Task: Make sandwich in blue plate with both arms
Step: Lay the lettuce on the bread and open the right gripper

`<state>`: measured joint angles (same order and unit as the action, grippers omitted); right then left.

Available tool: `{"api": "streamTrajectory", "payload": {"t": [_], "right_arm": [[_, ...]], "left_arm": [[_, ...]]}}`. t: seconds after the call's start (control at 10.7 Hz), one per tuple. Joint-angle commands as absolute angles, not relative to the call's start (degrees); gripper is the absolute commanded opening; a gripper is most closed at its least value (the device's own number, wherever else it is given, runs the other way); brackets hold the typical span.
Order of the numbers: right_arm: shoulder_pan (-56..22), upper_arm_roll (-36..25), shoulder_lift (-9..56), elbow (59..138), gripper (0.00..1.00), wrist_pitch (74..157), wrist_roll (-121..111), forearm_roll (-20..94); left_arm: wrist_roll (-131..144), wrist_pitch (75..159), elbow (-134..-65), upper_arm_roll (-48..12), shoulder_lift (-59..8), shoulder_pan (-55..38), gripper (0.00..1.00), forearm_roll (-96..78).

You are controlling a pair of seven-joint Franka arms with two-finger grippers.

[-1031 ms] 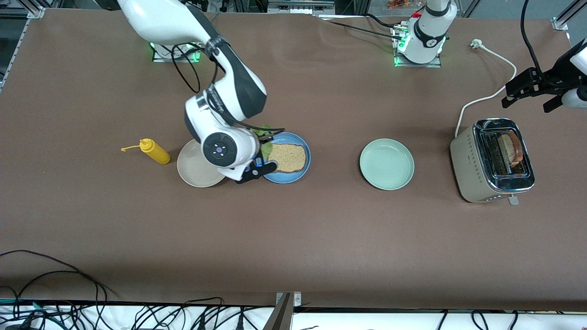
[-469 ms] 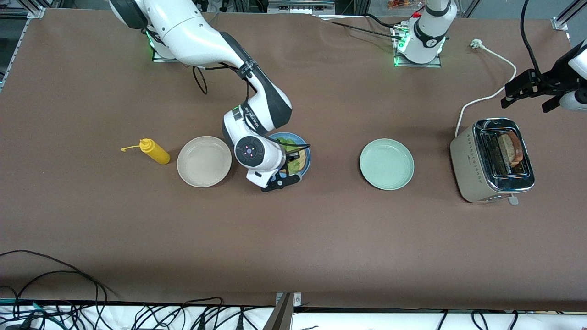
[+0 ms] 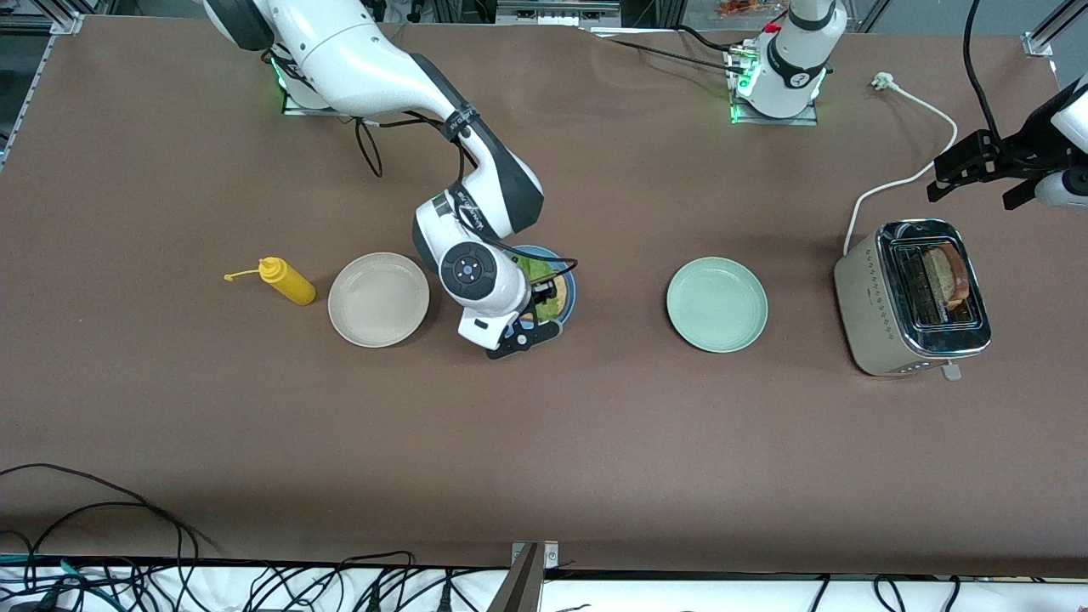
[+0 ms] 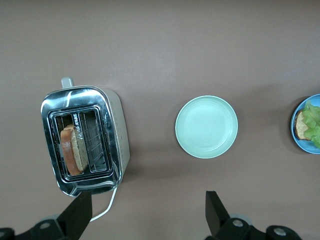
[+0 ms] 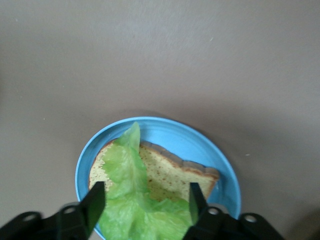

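The blue plate point(image 3: 569, 293) holds one speckled toast slice point(image 5: 172, 176) with a ruffled green lettuce leaf point(image 5: 127, 200) lying across it. No second slice is on top. My right gripper point(image 5: 145, 204) hovers just over the plate point(image 5: 200, 142). It is open, with a finger on either side of the leaf. In the front view the right gripper point(image 3: 541, 297) hides most of the plate. The other toast slice point(image 3: 948, 276) stands in the toaster point(image 3: 884, 306). My left gripper point(image 3: 982, 187) is open and empty in the air beside the toaster point(image 4: 85, 140).
A pale green plate point(image 3: 716, 304) sits between the blue plate and the toaster. A beige plate point(image 3: 378, 299) and a yellow mustard bottle point(image 3: 287, 281) lie toward the right arm's end. The toaster's white cord point(image 3: 914, 174) runs toward the robots' bases.
My right arm swung from over the beige plate's edge to over the blue plate, bringing the lettuce over the toast. The left gripper barely moved.
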<state>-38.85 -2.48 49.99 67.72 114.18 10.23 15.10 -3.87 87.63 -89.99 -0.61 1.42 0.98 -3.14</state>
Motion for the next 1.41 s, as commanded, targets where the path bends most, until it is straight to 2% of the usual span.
{"api": "streamTrajectory", "payload": {"t": [0.0, 0.28, 0.56, 0.84, 1.03, 1.31], "right_arm": [[-38.9, -6.4, 44.0, 67.9, 1.0, 105.1, 8.1, 9.3], [-38.8, -12.8, 37.8, 68.0, 1.0, 94.4, 0.7, 9.4], [-38.1, -20.6, 34.1, 68.0, 1.0, 88.2, -10.1, 10.1], [-34.1, -22.4, 31.9, 68.7, 1.0, 84.0, -21.5, 10.5], [-31.7, -24.9, 28.6, 73.8, 1.0, 84.5, -31.9, 12.5], [-23.0, -25.0, 24.3, 80.7, 1.0, 84.3, -49.0, 14.0]], "left_arm": [[-5.1, 86.8, -89.2, -0.3, 0.9, 0.9, 1.0, -3.7], [-4.9, 86.8, -89.4, -0.4, 0.9, 0.9, 1.0, -3.7], [-5.0, 86.8, -89.4, -0.4, 1.0, 0.9, 1.0, -3.7], [-4.9, 86.8, -89.6, -0.4, 1.0, 1.0, 1.0, -3.7], [-4.8, 86.7, -89.6, -0.4, 1.0, 1.0, 1.0, -3.7], [-4.8, 86.7, -89.6, -0.4, 1.0, 1.0, 1.0, -3.7]]}}
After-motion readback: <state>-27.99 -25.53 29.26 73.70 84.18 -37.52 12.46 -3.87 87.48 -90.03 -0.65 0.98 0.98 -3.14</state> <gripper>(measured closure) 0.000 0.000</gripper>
